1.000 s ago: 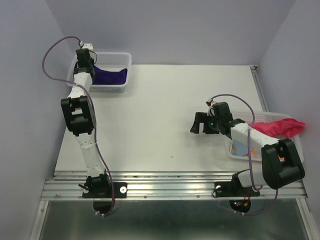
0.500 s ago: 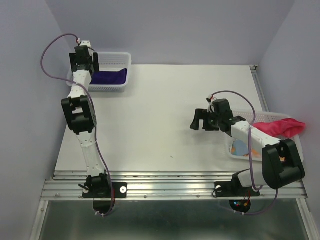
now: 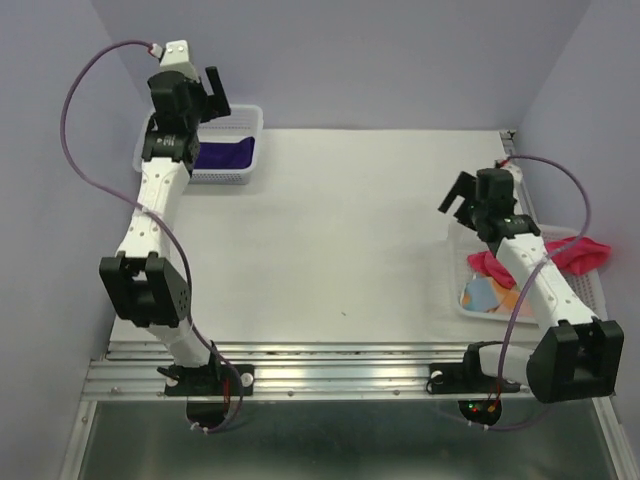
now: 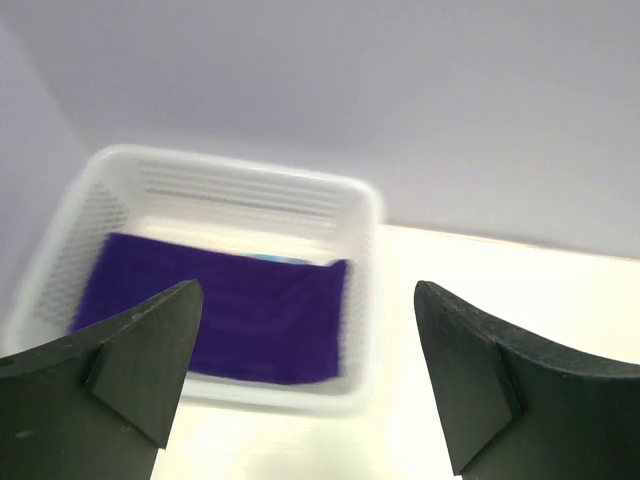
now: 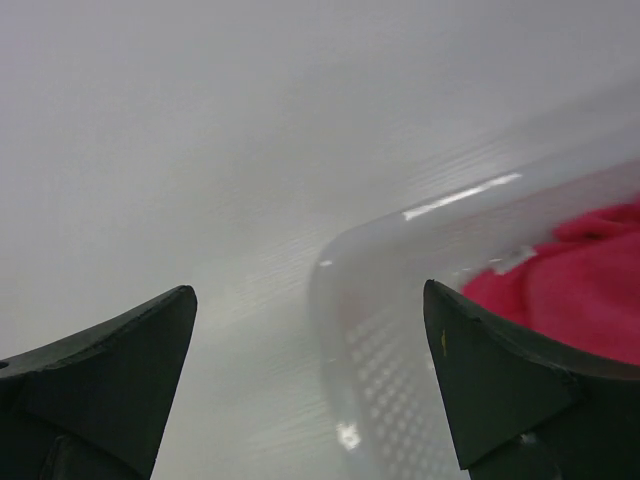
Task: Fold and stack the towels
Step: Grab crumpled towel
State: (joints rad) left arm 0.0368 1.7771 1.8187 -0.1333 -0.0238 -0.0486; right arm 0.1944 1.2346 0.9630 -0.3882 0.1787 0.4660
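Top external view: white table (image 3: 330, 230), with the left basket (image 3: 252, 118) at 11 o'clock and the right basket (image 3: 468, 314) at 3 o'clock.
Left gripper (image 3: 208, 92): raised over the far end of the left basket; fingers spread wide, nothing held.
Purple towel (image 3: 224, 153): lay flat on the floor of the left basket, beneath that pincer and clear of it.
Left wrist view: purple towel (image 4: 220, 320) lay beyond the two dark fingertips, mostly toward 8 o'clock.
Right gripper (image 3: 457, 198): over bare table, near the far left corner of the right basket; fingers wide apart, empty.
Pink-red towel (image 3: 585, 250): bunched in the right basket, spilling over its rim at 3 o'clock; toward 4 o'clock from that pincer, untouched.
Patterned towel (image 3: 484, 295): near end of the right basket, partly under the pink-red towel; count unclear.
Right wrist view: pink-red towel (image 5: 575, 290) behind the basket wall, at 3 o'clock.
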